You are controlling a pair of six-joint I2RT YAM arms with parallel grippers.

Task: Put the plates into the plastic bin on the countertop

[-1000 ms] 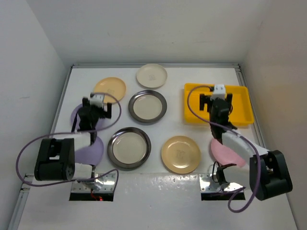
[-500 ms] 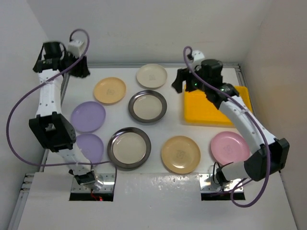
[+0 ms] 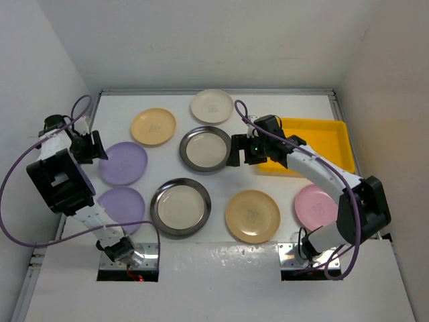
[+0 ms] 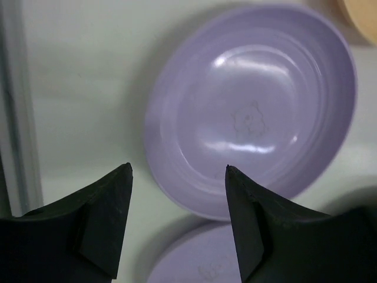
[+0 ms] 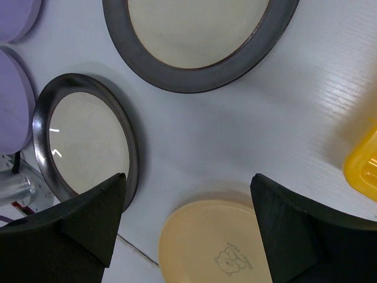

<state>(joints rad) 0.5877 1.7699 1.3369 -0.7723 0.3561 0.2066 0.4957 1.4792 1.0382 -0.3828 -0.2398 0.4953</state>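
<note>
left arm (image 3: pixel 60 180): folded upright at left side, wrist bent inward
left gripper (image 4: pixel 178 170): fingers apart, nothing held
right arm (image 3: pixel 320 171): forearm stretched leftward from bent elbow
right gripper (image 5: pixel 187 177): fingers spread wide, nothing held

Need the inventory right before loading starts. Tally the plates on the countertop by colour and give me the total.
Lavender plates: 2
Peach-orange plates: 2
Dark-rimmed steel plates: 2
Cream plate: 1
Pink plate: 1
Total: 8 plates, all on the countertop, none in the yellow bin.
</note>
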